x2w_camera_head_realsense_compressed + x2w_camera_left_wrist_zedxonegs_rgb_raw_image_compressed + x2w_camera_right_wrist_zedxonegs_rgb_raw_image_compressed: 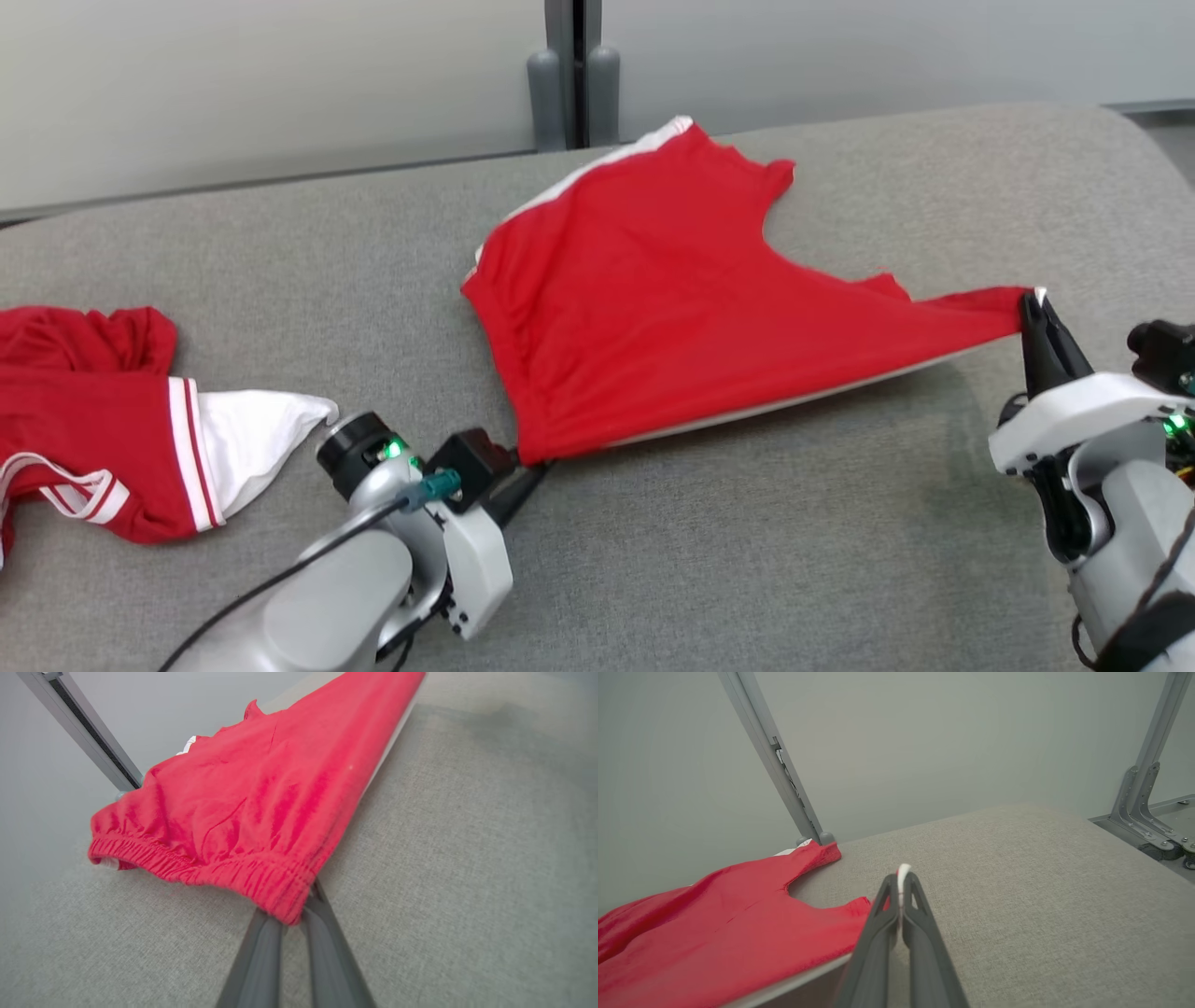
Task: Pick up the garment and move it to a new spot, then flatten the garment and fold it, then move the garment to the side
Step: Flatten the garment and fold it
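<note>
Dark left fingers [261, 952] are clamped on the gathered elastic waistband corner of the red jersey shorts with white trim [243, 802]. Dark right fingers [878, 933] are pinched tight on a white-edged corner opposite. The shorts stretch taut between them, near edge lifted and far part resting on the grey fabric-covered counter [747, 560]. The cloth looks light, limp and stretchy, best held at corners and hems. The head view adds a crumpled red-and-white garment [112, 420] well apart on the left, while the left wrist view makes the waistband's ruching plain.

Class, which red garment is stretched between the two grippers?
The red elastic-waisted shorts at centre; the striped red-and-white garment on the left lies crumpled and untouched.
</note>
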You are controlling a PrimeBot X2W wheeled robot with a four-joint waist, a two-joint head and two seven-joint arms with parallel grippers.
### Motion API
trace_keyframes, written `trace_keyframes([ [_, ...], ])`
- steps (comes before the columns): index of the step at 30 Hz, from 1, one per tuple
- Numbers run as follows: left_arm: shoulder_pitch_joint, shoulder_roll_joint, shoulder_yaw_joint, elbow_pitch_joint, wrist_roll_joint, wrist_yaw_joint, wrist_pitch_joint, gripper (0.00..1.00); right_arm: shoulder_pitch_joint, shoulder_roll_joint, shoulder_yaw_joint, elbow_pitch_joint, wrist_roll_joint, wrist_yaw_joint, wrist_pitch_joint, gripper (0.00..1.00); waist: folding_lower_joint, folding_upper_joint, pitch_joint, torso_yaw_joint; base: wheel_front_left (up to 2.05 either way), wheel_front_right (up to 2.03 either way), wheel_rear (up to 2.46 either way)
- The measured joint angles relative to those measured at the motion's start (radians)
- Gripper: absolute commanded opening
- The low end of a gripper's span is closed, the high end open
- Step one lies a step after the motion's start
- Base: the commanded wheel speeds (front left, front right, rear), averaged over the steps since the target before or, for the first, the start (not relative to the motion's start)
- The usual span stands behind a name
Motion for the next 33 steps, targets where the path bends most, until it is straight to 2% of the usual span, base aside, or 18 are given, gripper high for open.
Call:
trace_keyframes([
  [7,0.083,0.026,-0.053,-0.085,-0.029,-0.001,0.009,0.00,0.133,-0.056,-0.002,-0.130,0.067,0.000,0.071,0.00,0.0000,0.0000,-0.056,-0.006,0.00,0.00,0.00],
  [13,0.116,0.053,-0.086,-0.183,-0.031,0.000,0.055,0.00,0.272,-0.096,-0.079,-0.304,0.105,0.001,0.152,0.00,0.0000,0.0000,-0.069,0.005,0.00,0.00,0.00],
  [18,0.137,0.069,-0.086,-0.271,-0.050,0.018,0.092,0.00,0.361,-0.093,-0.181,-0.465,0.078,0.001,0.230,0.00,0.0000,0.0001,-0.061,0.011,0.00,0.00,0.00],
  [25,0.099,0.090,-0.063,-0.337,-0.055,0.046,0.122,0.00,0.349,-0.033,-0.286,-0.636,-0.019,0.001,0.349,0.00,0.0000,0.0000,-0.021,0.036,0.00,0.00,0.00],
  [33,0.013,0.083,-0.038,-0.362,-0.055,0.050,0.141,0.00,0.217,-0.012,-0.320,-0.684,-0.141,0.000,0.450,0.00,0.0000,0.0000,0.034,0.087,0.00,0.00,0.00],
])
